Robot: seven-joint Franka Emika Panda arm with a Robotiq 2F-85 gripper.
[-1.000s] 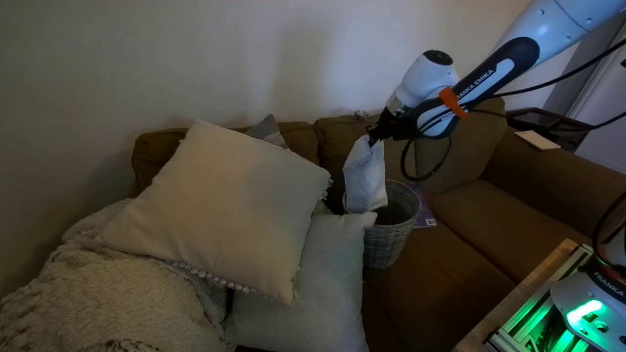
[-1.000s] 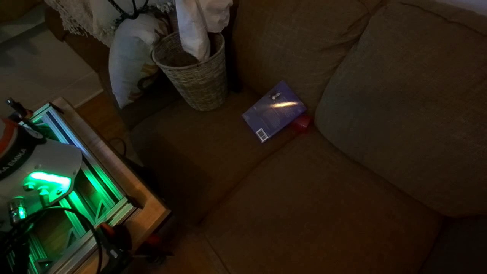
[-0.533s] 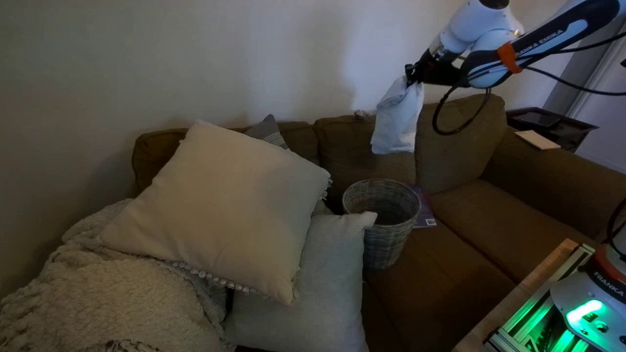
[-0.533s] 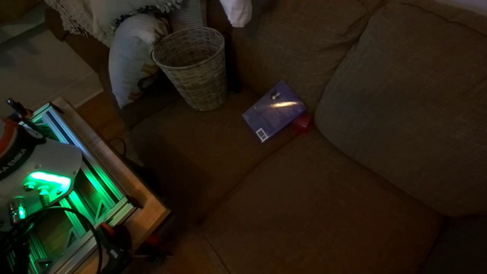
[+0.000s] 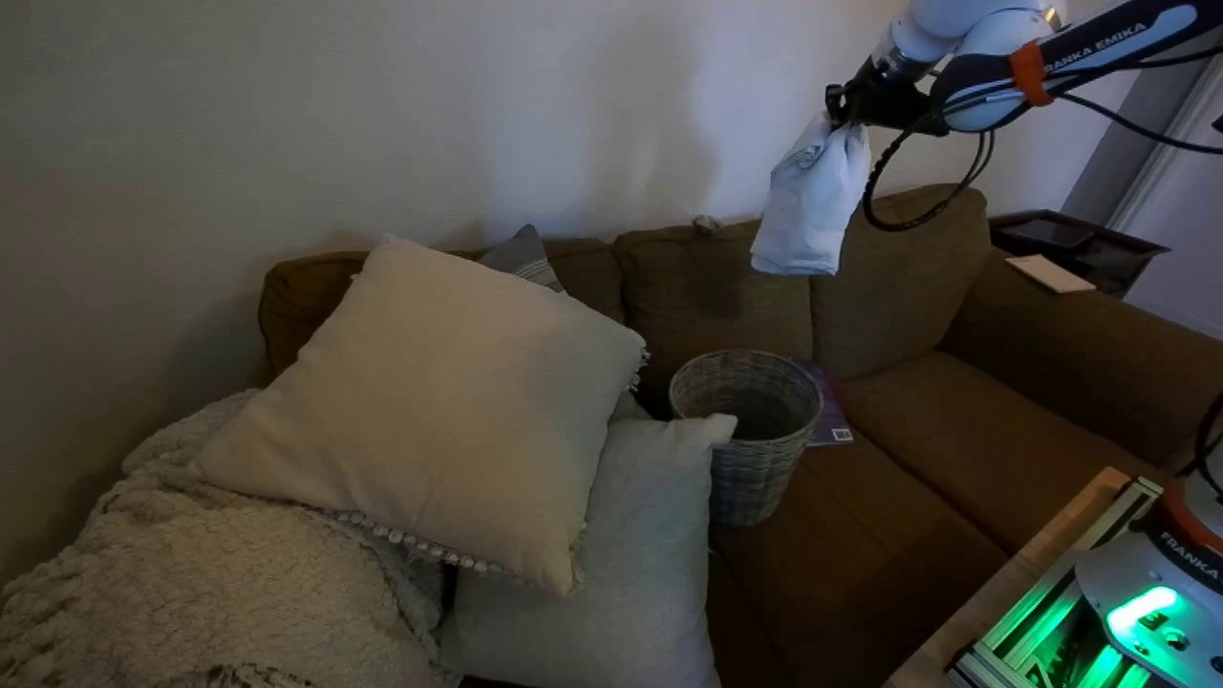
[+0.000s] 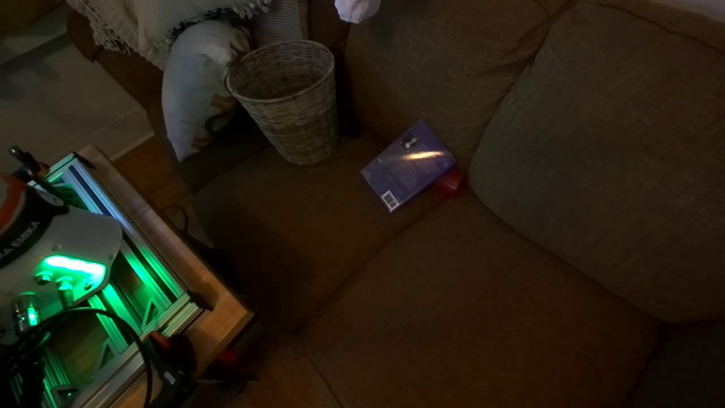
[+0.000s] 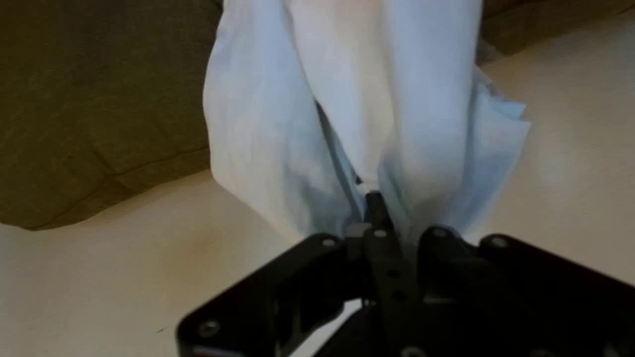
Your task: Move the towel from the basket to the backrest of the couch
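Note:
The white towel [image 5: 810, 205] hangs folded from my gripper [image 5: 837, 113], which is shut on its upper end. It hangs in front of and partly above the top of the couch backrest [image 5: 717, 287], apart from the basket. In an exterior view only the towel's lower tip [image 6: 358, 8] shows at the top edge. In the wrist view the towel [image 7: 342, 89] spreads out from the gripper [image 7: 392, 223], and the backrest [image 7: 99, 109] lies behind it. The woven basket [image 5: 760, 473] stands upright on the couch seat; it also shows in an exterior view [image 6: 294, 127].
A large cream pillow [image 5: 430, 401], a pale pillow [image 5: 611, 564] and a fleecy blanket [image 5: 220, 573] lie left of the basket. A purple book [image 6: 408, 164] lies on the seat over a red item [image 6: 450, 184]. A wall [image 5: 478, 115] rises behind the couch.
The gripper has lifted the towel up out of the basket and moved it rightward in an exterior view, clear above the basket. In the last half second it rose a little more.

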